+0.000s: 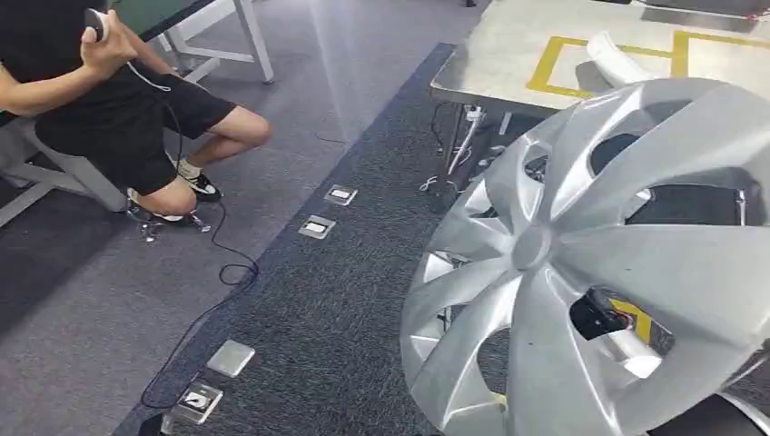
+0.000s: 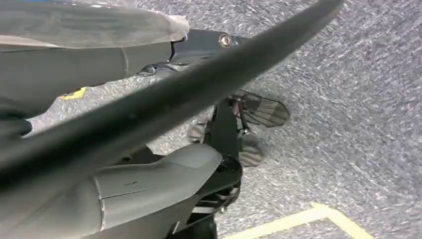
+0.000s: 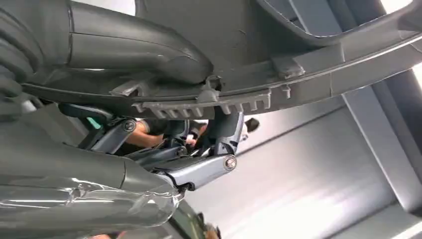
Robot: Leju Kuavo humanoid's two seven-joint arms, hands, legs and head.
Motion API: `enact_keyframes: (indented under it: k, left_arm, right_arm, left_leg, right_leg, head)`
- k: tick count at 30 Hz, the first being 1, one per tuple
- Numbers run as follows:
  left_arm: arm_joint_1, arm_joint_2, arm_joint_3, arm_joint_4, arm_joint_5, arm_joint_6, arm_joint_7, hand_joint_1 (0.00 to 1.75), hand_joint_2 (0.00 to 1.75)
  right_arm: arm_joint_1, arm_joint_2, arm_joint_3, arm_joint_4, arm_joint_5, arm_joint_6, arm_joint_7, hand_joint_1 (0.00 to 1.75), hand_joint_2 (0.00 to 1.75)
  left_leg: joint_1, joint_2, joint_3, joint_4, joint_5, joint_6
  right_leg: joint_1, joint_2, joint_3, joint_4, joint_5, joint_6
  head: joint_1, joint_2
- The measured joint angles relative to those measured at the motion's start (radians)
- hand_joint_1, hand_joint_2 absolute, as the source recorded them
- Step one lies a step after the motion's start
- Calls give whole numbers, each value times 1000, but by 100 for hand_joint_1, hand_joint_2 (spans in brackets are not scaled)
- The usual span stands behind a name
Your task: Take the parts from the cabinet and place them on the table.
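Silver plastic multi-spoke hubcap hangs off the floor, its rim clamped by both hands, left hand and right hand. Carrying step, I judge; next: reach the grey yellow-taped table, lower it near that near-left corner.

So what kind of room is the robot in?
Probably a robot test lab or workshop: a metal table marked with yellow tape, floor power sockets in grey carpet, and a seated person holding a controller while the robot carries a silver wheel cover.
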Motion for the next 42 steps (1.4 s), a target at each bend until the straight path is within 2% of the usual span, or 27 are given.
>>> enact_keyframes:
  k: [1, 2, 4, 5, 6, 7, 8, 10, 11, 13, 15, 16, 18, 20, 21, 25, 27, 28, 30, 31, 33, 35, 36, 37, 40, 41, 42]
  left_arm:
    - [1, 0, 0, 0, 0, 0, 0, 0, 175]
    - [1, -1, 0, 0, 0, 0, 0, 0, 175]
    - [1, -3, 0, 0, 0, 0, 0, 0, 175]
    - [2, -3, 0, 0, 0, 0, 0, 0, 175]
    - [1, -2, 0, 0, 0, 0, 0, 0, 175]
    - [2, -2, 0, 0, -1, 0, 0, 0, 175]
    - [2, -2, 0, 0, -1, 0, 0, 0, 175]
    - [1, -2, 0, 0, -2, 2, 0, 0, 175]
    - [1, -3, 0, 0, -1, 3, 0, 0, 175]
    - [1, -5, 0, 0, -1, 3, 0, 0, 175]
    - [3, -6, 0, 0, -1, 3, 0, 0, 175]
    - [4, -6, 0, 0, -1, 3, 0, 0, 175]
    - [5, -7, 0, 0, -1, 4, 0, 0, 175]
    - [5, -5, 0, 0, -1, 5, 0, 0, 175]
    - [4, -4, 0, 0, -1, 6, 0, 0, 175]
    - [1, -6, 0, 0, -2, 3, 0, 0, 175]
    - [0, -8, 0, 0, -3, 3, 0, 0, 175]
    - [0, -8, 0, 0, -4, 3, 0, 0, 175]
    - [1, -7, 0, 0, -6, 3, 0, 0, 175]
    - [1, -7, 0, 0, -6, 3, 0, 0, 175]
    - [0, -9, 0, 0, -6, 3, 0, 0, 175]
    - [0, -11, 0, 0, -9, 2, 0, 0, 175]
    - [0, -10, 0, 0, -9, 2, 0, 0, 175]
    - [-1, -9, 0, 0, -9, 2, 0, 0, 175]
    - [-1, -9, 0, 0, -9, 0, 0, 0, 175]
    - [-2, -8, 0, 0, -9, 0, 0, 0, 175]
    - [-3, -8, 0, 0, -10, 0, 0, 0, 175]
  right_arm:
    - [3, -1, -2, 0, 0, -4, 1, 175, 175]
    - [5, -2, -4, -1, 0, -8, 2, 175, 175]
    - [5, -5, -7, -6, -1, -8, 3, 175, 175]
    - [4, -5, -8, -10, -3, -8, 3, 175, 175]
    - [2, -6, -10, -11, -3, -8, 4, 175, 175]
    - [3, -6, -11, -14, -3, -10, 6, 175, 175]
    - [8, -6, -12, -15, -5, -11, 7, 175, 175]
    - [12, -10, -17, -17, -6, -12, 8, 175, 175]
    - [10, -10, -19, -19, -6, -9, 7, 175, 175]
    - [7, -10, -21, -21, -2, -5, 5, 175, 175]
    - [11, -10, -21, -21, -1, -5, 6, 175, 175]
    - [15, -10, -21, -21, 0, -5, 6, 175, 175]
    - [17, -10, -21, -21, 2, -5, 6, 175, 175]
    - [16, -10, -21, -25, 2, -5, 6, 175, 175]
    - [14, -10, -21, -25, 2, -5, 6, 175, 175]
    - [16, -10, -22, -25, 8, -4, 8, 175, 175]
    - [15, -10, -23, -24, 12, 0, 11, 175, 175]
    - [13, -10, -23, -24, 18, 0, 12, 175, 175]
    - [19, -10, -21, -24, 21, 0, 14, 175, 175]
    - [24, -10, -21, -23, 22, 0, 14, 175, 175]
    - [24, -10, -21, -18, 26, 2, 14, 175, 175]
    - [20, -10, -21, -16, 26, 4, 9, 175, 175]
    - [17, -10, -20, -14, 29, 5, 9, 175, 175]
    - [14, -8, -19, -13, 35, 6, 11, 175, 175]
    - [22, -6, -18, -6, 52, 0, 20, 175, 175]
    - [23, -3, -17, -6, 58, 0, 20, 175, 175]
    - [21, -2, -17, -6, 60, 0, 18, 175, 175]
  left_leg:
    - [1, 7, 1, 0, -1, -1]
    - [2, 13, 2, 1, -3, -2]
    - [5, 25, 8, 6, -10, -12]
    - [2, 31, 9, 9, -15, -19]
    - [-5, 36, 6, 17, -18, -24]
    - [-7, 41, 2, 18, -16, -28]
    - [-8, 49, 3, 18, -14, -31]
    - [-6, 65, 6, 20, -20, -41]
    - [-1, 36, 1, 40, -41, -46]
    - [0, -6, -62, 175, -118, -50]
    - [0, -15, -144, 340, -176, -52]
    - [0, -16, -158, 360, -168, -51]
    - [0, -18, -116, 259, -94, -44]
    - [0, -45, -28, 66, 0, -33]
    - [1, -74, -11, 29, -8, -31]
    - [-1, -50, -12, 17, -3, -25]
    - [4, -32, -6, 7, 1, -12]
    - [3, -25, -6, 8, 0, -7]
    - [1, -10, -6, 9, -1, -6]
    - [0, -3, -6, 9, -1, -6]
    - [1, 9, -4, 12, -4, -8]
    - [2, 20, 3, 17, -13, -17]
    - [-3, 25, 2, 17, -15, -22]
    - [-8, 30, -4, 27, -16, -25]
    - [-9, 56, -4, 24, -12, -37]
    - [-5, 44, -7, 31, -26, -46]
    - [-3, 15, -18, 63, -51, -48]
  right_leg:
    - [-4, -2, -3, 9, 6, 4]
    - [-7, -4, 19, -32, 35, 6]
    - [-8, -26, 119, -226, 130, 8]
    - [-6, -57, 151, -301, 141, 7]
    - [7, -63, 165, -316, 133, 1]
    - [1, -57, 167, -315, 131, -14]
    - [4, -48, 162, -314, 133, -18]
    - [4, -31, 161, -321, 137, -35]
    - [-1, -25, 165, -323, 142, -41]
    - [-2, -11, 160, -323, 145, -48]
    - [1, 6, 158, -323, 146, -51]
    - [2, 17, 158, -323, 146, -51]
    - [2, 38, 160, -323, 147, -51]
    - [2, 56, 162, -323, 147, -49]
    - [7, 63, 156, -322, 148, -45]
    - [0, 90, 149, -326, 154, -23]
    - [6, 30, 121, -265, 107, -19]
    - [4, 11, 87, -184, 64, -15]
    - [1, 0, 15, -17, -1, -9]
    - [0, -1, -1, 18, -5, -7]
    - [-5, -4, 39, -65, 57, -5]
    - [-6, -33, 138, -263, 150, -7]
    - [4, -68, 155, -294, 129, -7]
    - [8, -67, 167, -316, 131, -15]
    - [10, -41, 154, -309, 135, -30]
    - [2, -35, 160, -318, 141, -40]
    - [3, -28, 158, -318, 144, -45]
  head:
    - [5, 0]
    - [10, 0]
    - [21, 0]
    - [27, 0]
    - [35, 0]
    - [35, 0]
    - [20, 0]
    - [20, 0]
    - [18, 0]
    - [-5, 0]
    - [-16, 0]
    - [-18, 0]
    - [-25, 0]
    - [-32, 0]
    - [-34, 0]
    - [-27, 0]
    - [-18, 0]
    - [-4, 0]
    - [1, 0]
    - [4, 0]
    - [14, 0]
    - [26, 0]
    - [31, 0]
    - [37, 0]
    - [20, 0]
    - [19, 0]
    - [14, 0]
